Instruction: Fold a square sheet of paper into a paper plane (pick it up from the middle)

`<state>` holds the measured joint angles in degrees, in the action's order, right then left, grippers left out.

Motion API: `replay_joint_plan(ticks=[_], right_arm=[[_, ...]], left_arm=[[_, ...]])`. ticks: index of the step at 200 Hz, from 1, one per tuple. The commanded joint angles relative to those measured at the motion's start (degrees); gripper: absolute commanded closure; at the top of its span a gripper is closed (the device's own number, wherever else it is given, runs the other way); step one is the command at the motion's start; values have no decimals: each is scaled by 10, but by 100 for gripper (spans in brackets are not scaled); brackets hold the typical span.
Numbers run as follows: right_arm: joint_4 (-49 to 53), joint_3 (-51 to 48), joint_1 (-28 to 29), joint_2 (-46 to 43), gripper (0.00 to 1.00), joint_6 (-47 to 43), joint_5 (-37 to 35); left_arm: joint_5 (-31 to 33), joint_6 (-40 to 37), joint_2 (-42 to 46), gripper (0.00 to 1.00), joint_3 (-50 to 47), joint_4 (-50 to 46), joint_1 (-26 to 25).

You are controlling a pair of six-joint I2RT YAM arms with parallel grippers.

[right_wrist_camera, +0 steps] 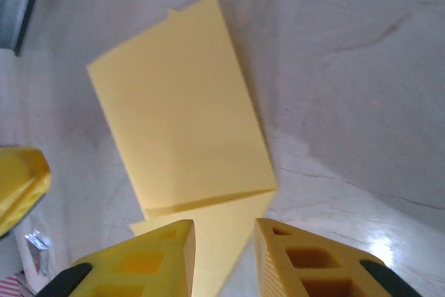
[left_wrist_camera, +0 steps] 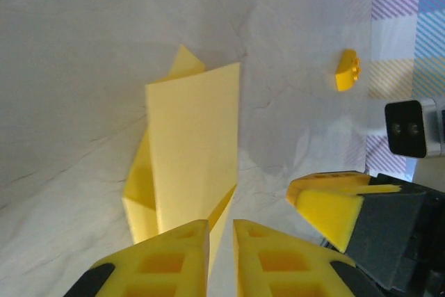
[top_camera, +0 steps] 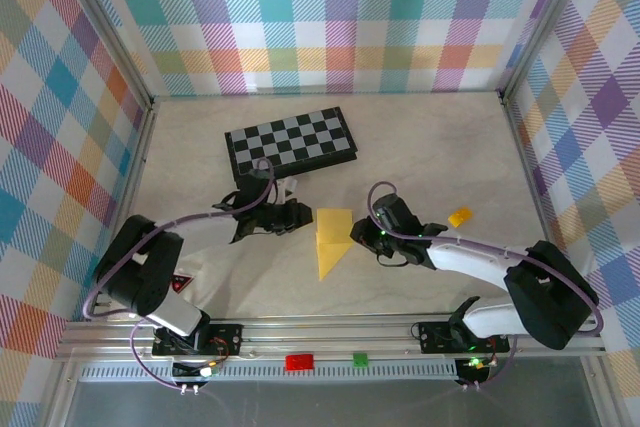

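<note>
Between both grippers: folded paper [top_camera: 333,242], long way pointing toward the bases. Left gripper [left_wrist_camera: 221,233] nearly shut just left of it, empty. Right gripper [right_wrist_camera: 224,234] a little open, empty.

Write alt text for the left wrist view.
A partly folded yellow paper lies on the white table, its near tip seen through the narrow gap between the yellow fingers of the left hand. The right hand sits at lower right, and a small orange-yellow block rests farther off at upper right.
</note>
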<state>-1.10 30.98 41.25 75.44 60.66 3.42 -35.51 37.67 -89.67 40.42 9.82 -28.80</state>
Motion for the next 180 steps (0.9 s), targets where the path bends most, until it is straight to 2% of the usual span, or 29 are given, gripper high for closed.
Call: replay_joint_plan(ticks=[1, 29, 56, 133, 180], right_arm=[[-10, 4, -19, 18, 69, -41, 78], [-43, 15, -30, 62, 63, -50, 125], [-69, 18, -39, 91, 61, -46, 147], [-62, 14, -63, 92, 54, -56, 159], [-74, 19, -69, 103, 52, -57, 190]], left_arm=[[-23, -10, -40, 85, 24, 21, -13], [-21, -7, -76, 85, 38, 28, -24], [-23, -6, -99, 87, 54, 32, -28], [7, -28, -154, 90, 77, -2, -30], [21, -26, -183, 93, 41, 13, -29]])
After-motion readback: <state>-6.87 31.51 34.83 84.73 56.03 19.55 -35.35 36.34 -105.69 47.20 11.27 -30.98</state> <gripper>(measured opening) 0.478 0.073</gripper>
